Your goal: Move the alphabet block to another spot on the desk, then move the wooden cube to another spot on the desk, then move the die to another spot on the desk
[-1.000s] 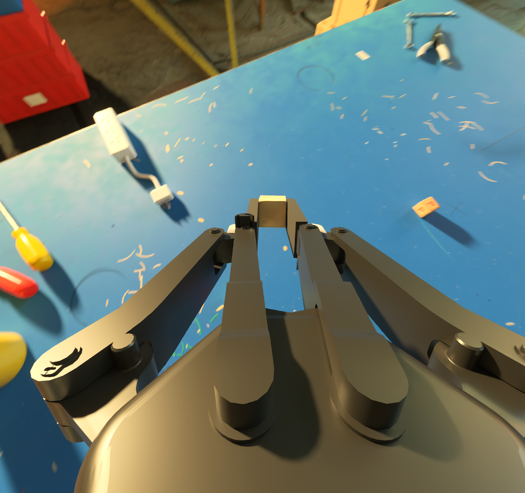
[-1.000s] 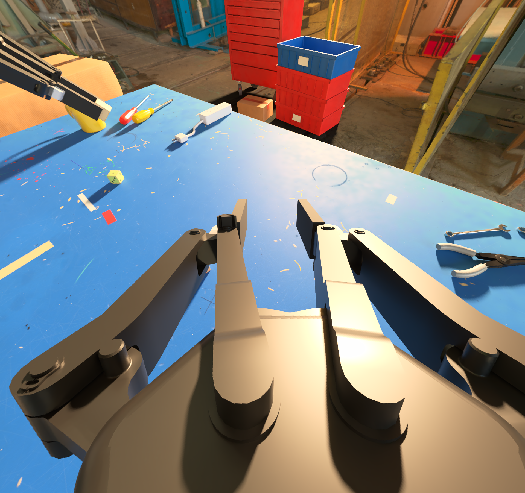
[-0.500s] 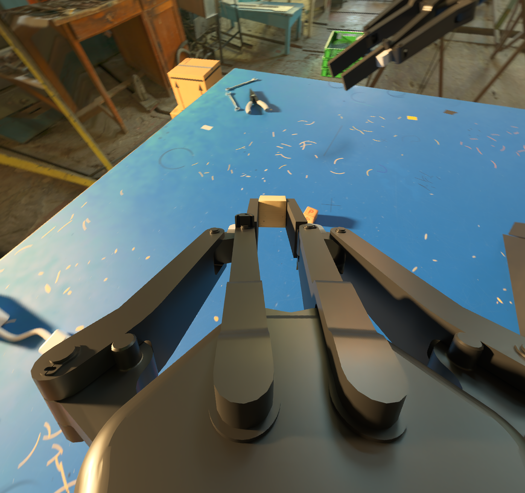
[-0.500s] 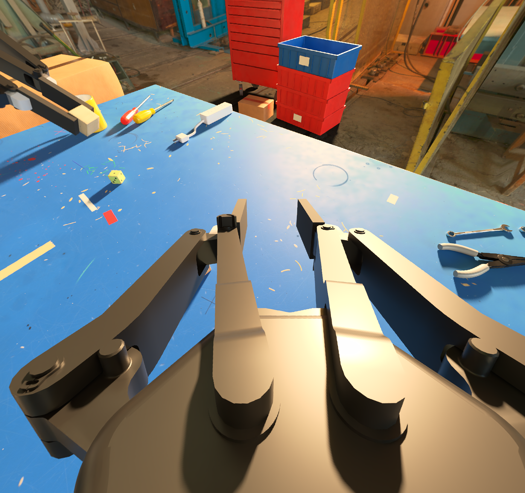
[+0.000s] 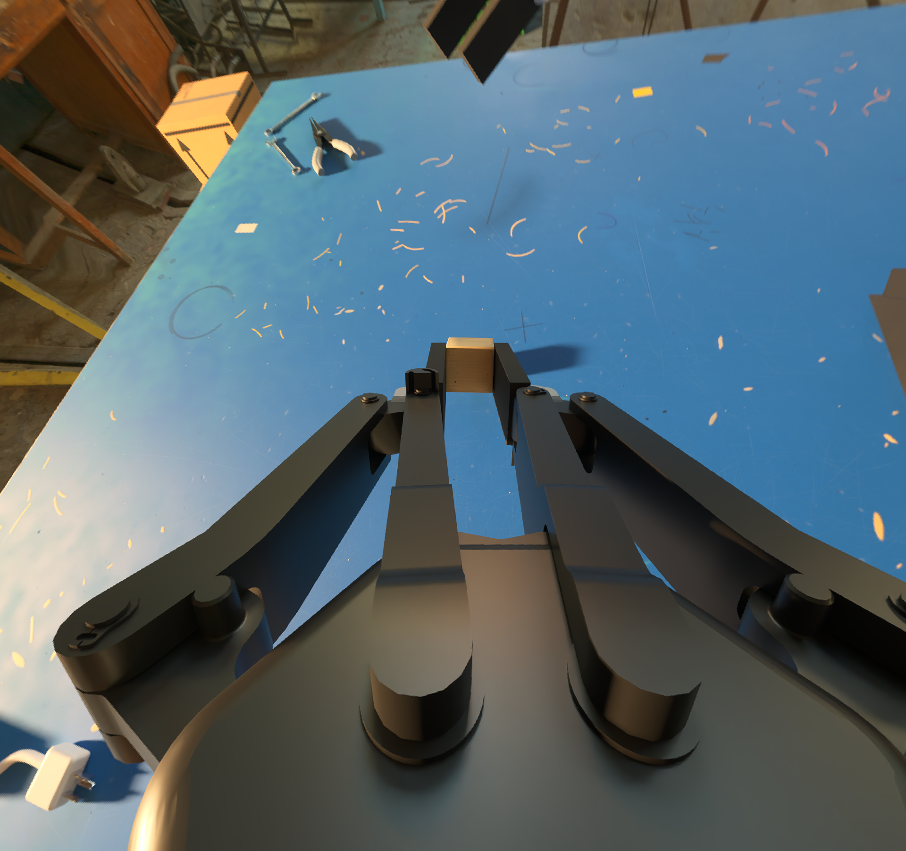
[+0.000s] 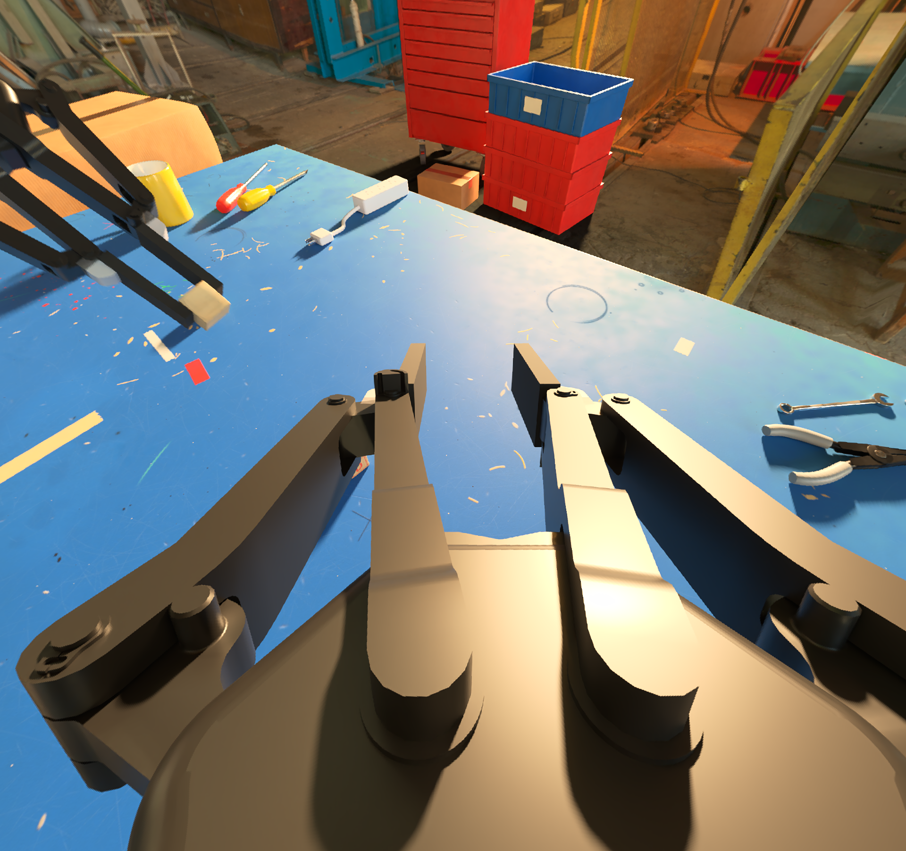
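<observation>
My left gripper point(image 5: 469, 362) is shut on the pale wooden cube point(image 5: 469, 367) and holds it above the blue desk point(image 5: 637, 288). In the right wrist view the left gripper point(image 6: 196, 310) comes in from the left with the cube point(image 6: 208, 307) at its tips, low over the desk. My right gripper point(image 6: 468, 371) is open and empty above the desk; it also shows at the top of the left wrist view point(image 5: 465, 55). An orange corner of the alphabet block point(image 6: 362, 466) peeks out beside my right gripper's left finger. The die is hidden.
Pliers point(image 6: 833, 455) and a wrench point(image 6: 833, 404) lie at the right. A white power strip point(image 6: 380, 189), two screwdrivers point(image 6: 255, 196) and a yellow cup point(image 6: 164, 188) are at the far left. A red tag point(image 6: 197, 370) and tape strips lie on the desk. Its far edge point(image 6: 637, 266) drops to the floor.
My left gripper has swung with the wooden cube toward the desk's middle and lower, now covering the die in the right wrist view. My right gripper has not moved.
</observation>
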Action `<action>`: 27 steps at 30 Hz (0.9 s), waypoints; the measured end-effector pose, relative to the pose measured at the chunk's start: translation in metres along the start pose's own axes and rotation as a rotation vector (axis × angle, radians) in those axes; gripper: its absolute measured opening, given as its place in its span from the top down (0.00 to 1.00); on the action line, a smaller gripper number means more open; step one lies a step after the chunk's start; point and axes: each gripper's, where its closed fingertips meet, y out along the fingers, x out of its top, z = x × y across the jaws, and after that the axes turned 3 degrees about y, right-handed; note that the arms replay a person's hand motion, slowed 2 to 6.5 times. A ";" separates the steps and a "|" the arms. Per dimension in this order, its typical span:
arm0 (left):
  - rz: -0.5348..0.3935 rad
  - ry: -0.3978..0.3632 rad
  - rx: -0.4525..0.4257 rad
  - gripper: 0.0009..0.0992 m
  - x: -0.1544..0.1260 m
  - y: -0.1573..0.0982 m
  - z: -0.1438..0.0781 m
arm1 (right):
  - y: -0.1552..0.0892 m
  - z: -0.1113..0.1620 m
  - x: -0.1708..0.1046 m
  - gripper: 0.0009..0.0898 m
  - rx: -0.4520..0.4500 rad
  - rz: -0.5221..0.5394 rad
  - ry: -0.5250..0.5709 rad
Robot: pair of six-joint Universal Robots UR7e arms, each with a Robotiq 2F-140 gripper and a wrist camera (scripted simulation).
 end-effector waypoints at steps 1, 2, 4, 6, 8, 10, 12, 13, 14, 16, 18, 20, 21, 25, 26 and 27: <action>0.016 0.013 -0.003 0.75 -0.001 0.006 -0.002 | 0.000 0.000 0.000 0.48 0.001 0.000 -0.001; 0.033 0.026 -0.007 0.75 -0.002 0.012 -0.004 | 0.000 0.001 0.000 0.48 0.002 0.001 -0.003; 0.065 0.052 -0.013 0.75 -0.005 0.023 -0.008 | 0.000 0.001 0.000 0.48 0.004 0.002 -0.005; 0.095 0.080 -0.020 0.75 -0.008 0.035 -0.011 | -0.001 0.002 0.000 0.48 0.005 0.002 -0.008; 0.124 0.106 -0.027 0.75 -0.011 0.045 -0.014 | -0.001 0.003 0.000 0.48 0.007 0.003 -0.011; 0.155 0.132 -0.037 0.75 -0.016 0.056 -0.017 | -0.001 0.003 0.000 0.48 0.008 0.003 -0.014; 0.186 0.156 -0.048 0.75 -0.020 0.066 -0.019 | -0.002 0.004 0.000 0.48 0.009 0.003 -0.017; 0.202 0.168 -0.053 0.75 -0.023 0.070 -0.020 | -0.002 0.004 0.000 0.48 0.009 0.003 -0.018; 0.219 0.178 -0.059 0.75 -0.026 0.075 -0.022 | -0.002 0.004 0.000 0.48 0.009 0.003 -0.019; 0.251 0.199 -0.070 0.75 -0.031 0.083 -0.023 | -0.002 0.004 0.000 0.48 0.009 0.003 -0.022; 0.280 0.216 -0.078 0.75 -0.035 0.091 -0.024 | -0.003 0.004 0.000 0.48 0.010 0.002 -0.024; 0.305 0.229 -0.085 0.75 -0.039 0.098 -0.024 | -0.003 0.005 0.000 0.48 0.010 0.001 -0.025; 0.318 0.234 -0.088 0.75 -0.041 0.101 -0.024 | -0.004 0.005 0.000 0.48 0.010 0.000 -0.026; 0.361 0.248 -0.109 0.75 -0.048 0.113 -0.025 | -0.004 0.005 0.001 0.48 0.012 -0.004 -0.027; 0.371 0.250 -0.115 0.75 -0.050 0.116 -0.026 | -0.005 0.005 0.001 0.48 0.013 -0.005 -0.027; 0.379 0.251 -0.122 0.75 -0.051 0.118 -0.026 | -0.005 0.005 0.001 0.48 0.013 -0.006 -0.027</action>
